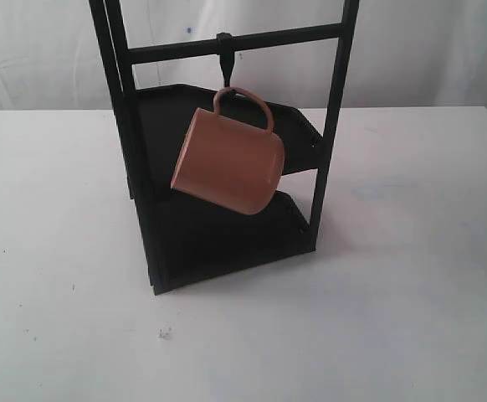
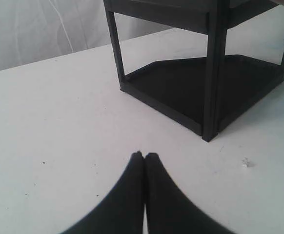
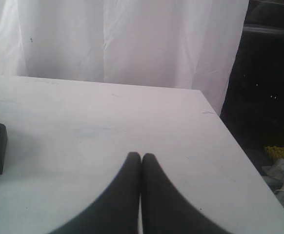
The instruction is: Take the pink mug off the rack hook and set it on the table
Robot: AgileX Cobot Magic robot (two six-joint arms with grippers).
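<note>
Left wrist view: left gripper (image 2: pixel 143 155) sits low over the table (image 2: pixel 59 122), fingertips pressed together with nothing between them. Just ahead lies a small pale crumb (image 2: pixel 245 163). Beyond it stands the foot of the black rack (image 2: pixel 210 97), its lower shelf bare. Only part of the mug is in this view, at the top right corner.

Right wrist view: right gripper (image 3: pixel 141 156) is likewise closed on nothing, over bare table. Only a sliver of the rack's base shows at the margin.

Exterior view: neither arm is in frame, so both stand well apart from the work. The pink mug (image 1: pixel 227 159) hangs by its handle from the rack hook (image 1: pixel 224 71), under the crossbar (image 1: pixel 269 38). It is tilted, clear of the table, with its body in front of the shelves. The mouth seems to face left and away, but the inside does not show, so I am not certain. White curtain (image 1: pixel 43 50) behind.

Judgement: the task is not begun; the step in hand is the approach.
- Open the fingers before nearing the mug.
- Come at the body from the side, between the posts, and close gently, since a hanging mug will likely swing at first touch.
- Raise it a little, then slide the handle off the hook's open end; do not drag it straight down.
- Level it and set it upright on the bare table in front of the rack, away from the posts.
</note>
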